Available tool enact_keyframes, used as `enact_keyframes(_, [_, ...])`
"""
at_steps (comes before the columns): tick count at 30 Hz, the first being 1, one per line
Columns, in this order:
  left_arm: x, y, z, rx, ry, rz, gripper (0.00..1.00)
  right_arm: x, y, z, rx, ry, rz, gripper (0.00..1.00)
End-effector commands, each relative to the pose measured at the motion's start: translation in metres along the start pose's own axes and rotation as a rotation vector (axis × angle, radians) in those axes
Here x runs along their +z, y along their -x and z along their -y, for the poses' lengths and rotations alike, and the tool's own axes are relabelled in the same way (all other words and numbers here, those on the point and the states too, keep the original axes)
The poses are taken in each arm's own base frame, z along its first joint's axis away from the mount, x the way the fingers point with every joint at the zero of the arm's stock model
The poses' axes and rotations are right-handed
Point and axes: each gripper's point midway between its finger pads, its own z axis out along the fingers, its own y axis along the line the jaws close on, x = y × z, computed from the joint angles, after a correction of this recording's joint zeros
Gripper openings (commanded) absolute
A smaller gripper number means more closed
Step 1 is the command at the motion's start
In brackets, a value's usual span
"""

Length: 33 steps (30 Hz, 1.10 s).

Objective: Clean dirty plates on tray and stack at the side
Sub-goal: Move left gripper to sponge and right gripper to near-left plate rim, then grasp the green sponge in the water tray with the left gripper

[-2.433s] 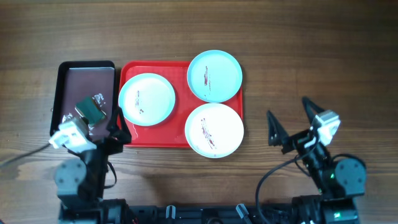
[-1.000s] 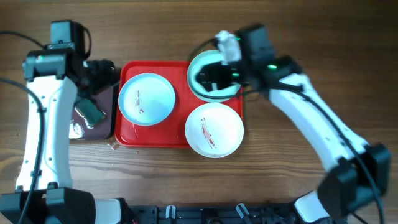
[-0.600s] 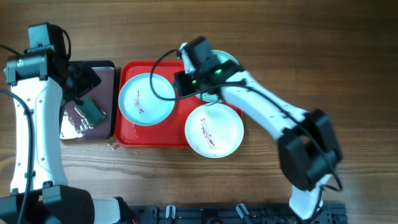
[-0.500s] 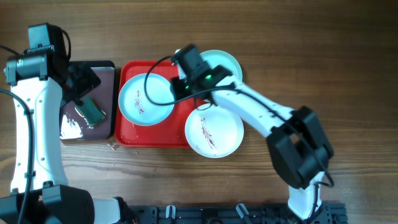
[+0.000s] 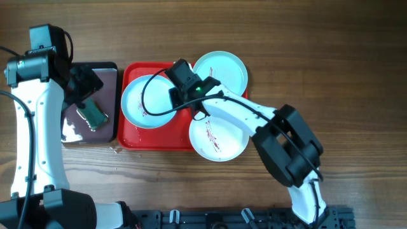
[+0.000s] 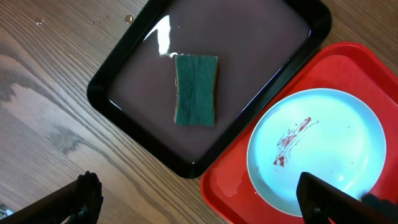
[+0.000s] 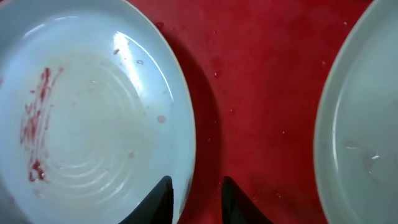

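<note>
At the far left the left gripper [image 6: 202,196] hangs with its jaws spread wide and nothing between them. It is above the black tray [image 5: 95,65]. Only the left wrist view shows that tray's glossy brownish inside plainly. There a green sponge [image 6: 196,90] lies flat, apart from every wall.

Touching the black tray's right side is the red tray [image 5: 146,138] on the wooden tabletop [image 5: 318,51]. In its left half sits a turquoise plate [image 5: 143,105] with dark red smears left of its middle.

From overhead the right arm's wrist covers that plate's right rim and hides the fingertips. The right wrist view shows them: the right gripper [image 7: 199,186] is narrowed, one finger over the plate's inside and the other over bare red tray. The rim runs between them, and whether they pinch it cannot be told.

Only the overhead view shows both other plates, each partly hidden by the right arm. A second turquoise plate [image 5: 222,70] sits at the tray's far right corner. A white plate [image 5: 219,137], smeared red, overhangs the near right edge
</note>
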Motion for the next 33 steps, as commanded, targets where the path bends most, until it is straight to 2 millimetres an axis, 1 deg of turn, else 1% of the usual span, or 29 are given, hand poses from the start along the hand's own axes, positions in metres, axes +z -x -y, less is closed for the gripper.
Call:
enact_keyframes(1, [-0.002, 0.005, -0.003, -0.017, 0.012, 0.015, 0.97, 0.011, 0.003, -0.001, 0.002, 0.005, 0.008, 0.26])
enact_keyframes(4, [-0.002, 0.005, -0.003, -0.017, 0.012, 0.015, 0.97, 0.017, 0.001, -0.001, 0.002, 0.008, 0.009, 0.27])
enact_keyframes(9, [-0.001, 0.005, -0.002, -0.021, 0.011, 0.015, 0.97, 0.032, -0.007, -0.001, 0.002, 0.021, -0.017, 0.25])
enact_keyframes(12, [0.000, 0.006, -0.002, -0.021, 0.011, 0.014, 0.98, 0.036, -0.010, -0.003, 0.004, 0.032, -0.024, 0.17])
enact_keyframes(14, [0.002, 0.006, -0.001, -0.020, 0.015, 0.008, 0.98, 0.036, -0.007, -0.004, 0.004, 0.036, -0.015, 0.13])
enact_keyframes(16, [0.007, 0.006, -0.001, -0.017, 0.022, -0.007, 0.98, 0.036, -0.005, -0.005, 0.004, 0.042, -0.005, 0.04])
enact_keyframes(19, [0.017, 0.004, 0.001, -0.036, 0.035, -0.035, 0.96, 0.036, -0.005, -0.005, 0.005, 0.041, -0.005, 0.04])
enact_keyframes(21, [0.025, 0.002, 0.001, -0.059, 0.049, -0.056, 0.93, 0.036, -0.005, -0.005, 0.005, 0.041, -0.005, 0.04])
enact_keyframes(23, [0.038, -0.001, 0.000, -0.110, 0.071, -0.088, 0.90, 0.036, -0.005, -0.005, 0.005, 0.041, -0.005, 0.04])
enact_keyframes(25, [0.050, -0.003, -0.001, -0.125, 0.084, -0.106, 0.86, 0.036, -0.005, -0.005, 0.004, 0.041, -0.005, 0.04])
enact_keyframes(29, [0.077, -0.006, -0.008, -0.164, 0.102, -0.124, 0.83, 0.036, -0.005, -0.006, 0.003, 0.044, -0.008, 0.04])
enact_keyframes(31, [0.093, -0.007, -0.013, -0.154, 0.104, -0.128, 0.84, 0.036, -0.006, -0.005, 0.002, 0.043, -0.010, 0.04])
enact_keyframes(33, [0.110, -0.006, -0.016, -0.108, 0.099, -0.123, 0.82, 0.036, -0.006, -0.005, 0.002, 0.043, -0.010, 0.04])
